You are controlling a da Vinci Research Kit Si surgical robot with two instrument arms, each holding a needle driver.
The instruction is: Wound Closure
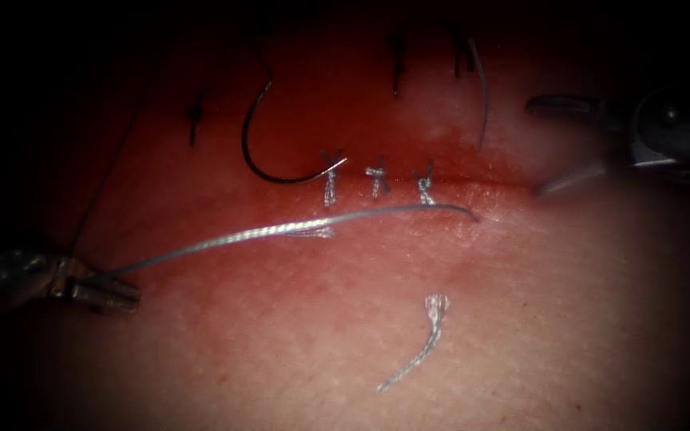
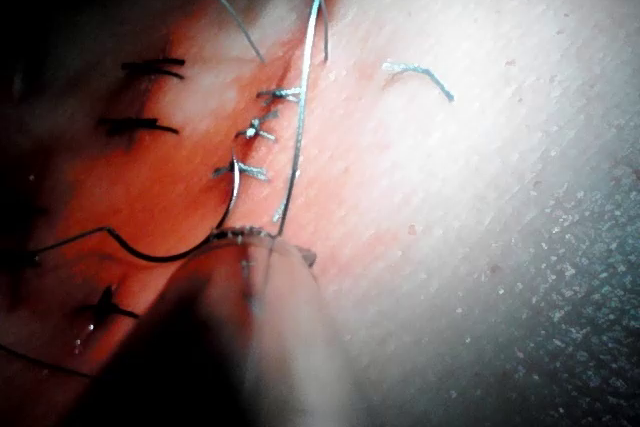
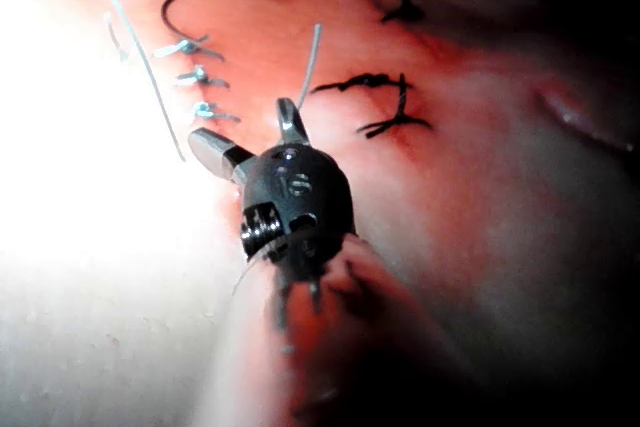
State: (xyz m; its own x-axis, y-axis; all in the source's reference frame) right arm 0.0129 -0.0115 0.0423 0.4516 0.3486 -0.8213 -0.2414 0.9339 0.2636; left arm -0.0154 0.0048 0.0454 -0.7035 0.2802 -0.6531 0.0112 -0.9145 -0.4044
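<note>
Endoscope view: left pincer (image 1: 109, 294) closed on the thread (image 1: 281, 230) — keep that strand taut, I judge; right pincer (image 1: 557, 148) gapes wide, holding nothing; needle (image 1: 269, 148) lies loose on the tissue (image 1: 521, 335) beyond the cut (image 1: 481, 185), left of the knots (image 1: 377, 182)

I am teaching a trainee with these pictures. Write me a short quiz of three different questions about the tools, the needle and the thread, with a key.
1. True or false: the right tool holds the needle.
2. What does the left tool hold? A) the needle B) the thread C) the tissue
3. Fill in: the number of finished knots along the cut is ___.

Key:
1. False. Its jaws stand open and hold nothing; the needle lies loose on the tissue, its tip near the leftmost knot, not driven in as far as can be seen.
2. B. Its jaws are shut on the thread, which runs from them to the cut.
3. Three.
</note>
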